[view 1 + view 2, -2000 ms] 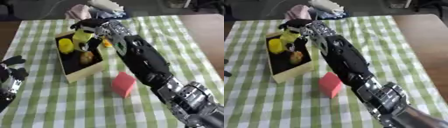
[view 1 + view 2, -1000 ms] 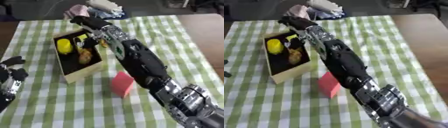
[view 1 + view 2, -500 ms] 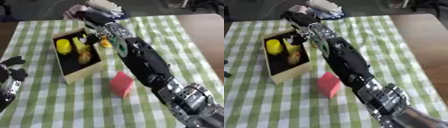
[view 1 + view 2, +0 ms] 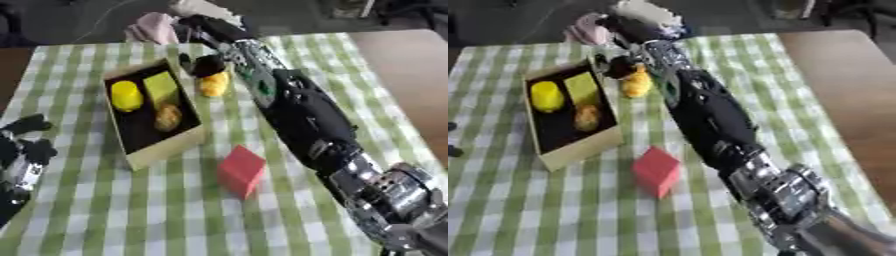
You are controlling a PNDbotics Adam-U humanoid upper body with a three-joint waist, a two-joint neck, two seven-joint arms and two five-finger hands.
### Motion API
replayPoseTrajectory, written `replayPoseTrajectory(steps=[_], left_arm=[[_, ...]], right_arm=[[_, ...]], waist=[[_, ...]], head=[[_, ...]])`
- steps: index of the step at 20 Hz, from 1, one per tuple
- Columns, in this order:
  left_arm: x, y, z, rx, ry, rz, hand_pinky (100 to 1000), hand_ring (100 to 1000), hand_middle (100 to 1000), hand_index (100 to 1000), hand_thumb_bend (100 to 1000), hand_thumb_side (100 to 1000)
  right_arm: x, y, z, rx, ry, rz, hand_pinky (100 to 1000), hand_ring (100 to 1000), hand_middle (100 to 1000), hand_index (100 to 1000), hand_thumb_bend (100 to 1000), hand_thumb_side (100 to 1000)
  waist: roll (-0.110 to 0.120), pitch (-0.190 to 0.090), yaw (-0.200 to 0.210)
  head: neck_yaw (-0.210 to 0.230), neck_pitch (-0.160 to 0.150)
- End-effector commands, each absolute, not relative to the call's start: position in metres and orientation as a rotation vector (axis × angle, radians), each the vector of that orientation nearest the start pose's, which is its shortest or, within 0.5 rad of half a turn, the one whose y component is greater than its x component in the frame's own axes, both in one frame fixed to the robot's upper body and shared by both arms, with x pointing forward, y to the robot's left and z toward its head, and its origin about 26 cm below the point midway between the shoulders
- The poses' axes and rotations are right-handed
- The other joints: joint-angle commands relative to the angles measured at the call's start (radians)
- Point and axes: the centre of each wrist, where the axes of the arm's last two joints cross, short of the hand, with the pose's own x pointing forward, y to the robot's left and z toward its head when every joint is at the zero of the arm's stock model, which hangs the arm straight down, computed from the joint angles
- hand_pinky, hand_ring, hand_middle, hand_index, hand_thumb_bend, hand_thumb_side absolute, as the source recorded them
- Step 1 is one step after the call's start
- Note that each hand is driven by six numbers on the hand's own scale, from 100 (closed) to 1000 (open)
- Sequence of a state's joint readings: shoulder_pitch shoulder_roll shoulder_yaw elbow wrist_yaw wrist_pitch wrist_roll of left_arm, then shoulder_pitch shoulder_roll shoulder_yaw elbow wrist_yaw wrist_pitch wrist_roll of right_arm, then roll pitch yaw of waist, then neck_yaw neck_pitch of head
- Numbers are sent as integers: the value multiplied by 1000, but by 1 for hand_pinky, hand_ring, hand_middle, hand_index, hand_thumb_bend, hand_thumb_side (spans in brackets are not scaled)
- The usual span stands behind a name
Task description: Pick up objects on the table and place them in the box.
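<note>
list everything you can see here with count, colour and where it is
box: 1, tan, left of table centre
items in box: 3; yellow rounded, yellow-green block, brownish lump
yellow object: 1, on the cloth just right of the box
black fingertip of right hand: 1, just above the yellow one
red block: 1, on the cloth, near side of the box
tablecloth: 1, green and white check
pink and white things: far edge, unclear
right hand: far edge, fingers unclear
left hand: lower left, idle, open
</note>
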State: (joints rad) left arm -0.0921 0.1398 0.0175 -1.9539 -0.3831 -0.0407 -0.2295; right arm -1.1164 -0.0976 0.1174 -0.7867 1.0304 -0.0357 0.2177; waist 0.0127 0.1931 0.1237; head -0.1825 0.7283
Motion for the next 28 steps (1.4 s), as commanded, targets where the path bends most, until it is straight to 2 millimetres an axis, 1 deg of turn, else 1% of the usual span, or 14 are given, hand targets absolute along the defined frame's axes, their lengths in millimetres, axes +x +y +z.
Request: replayPoseTrajectory(steps=[1,6,8,10,14,18,20,22,24,25,26,28], left_arm=[[280,259,126,351,-1986,-618,763,592,752,884,316,804],[280,259,126,351,-1985,-618,763,591,752,884,315,805],[280,259,126,351,-1984,-617,763,591,752,884,315,805],[280,259,126,351,-1984,-617,764,591,752,884,315,805],[279,258,125,348,-1985,-618,764,591,752,884,314,807],[279,258,126,346,-1987,-618,764,591,752,884,315,807],[279,258,126,345,-1987,-618,764,591,752,884,314,808],[279,257,126,342,-1989,-618,764,591,752,884,314,808],[280,257,126,340,-1990,-618,764,590,752,884,313,809],[280,256,126,339,-1991,-618,764,590,751,884,313,809],[280,256,126,338,-1992,-619,764,590,751,884,313,809],[280,256,126,336,-1994,-619,764,590,751,884,312,810]], right_arm=[[499,-135,197,-846,-1530,1358,896,929,965,1000,100,378],[504,-149,184,-880,-1420,1337,905,934,969,1000,100,348],[505,-153,179,-894,-1389,1330,905,935,968,989,100,373],[506,-155,173,-896,-1360,1332,909,938,968,971,100,416],[506,-155,164,-901,-1300,1374,925,950,975,961,100,417],[505,-152,156,-906,-1244,1415,926,950,973,949,100,437],[505,-150,151,-900,-1230,1432,929,952,973,940,100,428],[504,-146,148,-896,-1222,1447,930,951,969,917,100,383],[503,-142,146,-895,-1225,1459,927,945,958,876,100,304],[502,-140,146,-897,-1233,1464,921,935,943,829,100,257],[502,-138,145,-903,-1248,1465,918,930,936,810,100,255],[500,-135,145,-926,-1282,1459,909,916,912,730,100,250]], waist=[[15,-17,-3],[17,-17,-5],[19,-16,-5],[20,-16,-6],[22,-14,-4],[25,-11,1],[26,-9,4],[26,-7,6],[27,-6,9],[28,-5,10],[28,-4,11],[28,-2,14]], head=[[5,-11],[8,-12],[9,-12],[9,-12],[8,-12],[6,-14],[3,-15],[1,-15],[-1,-16],[-2,-17],[-3,-17],[-5,-17]])
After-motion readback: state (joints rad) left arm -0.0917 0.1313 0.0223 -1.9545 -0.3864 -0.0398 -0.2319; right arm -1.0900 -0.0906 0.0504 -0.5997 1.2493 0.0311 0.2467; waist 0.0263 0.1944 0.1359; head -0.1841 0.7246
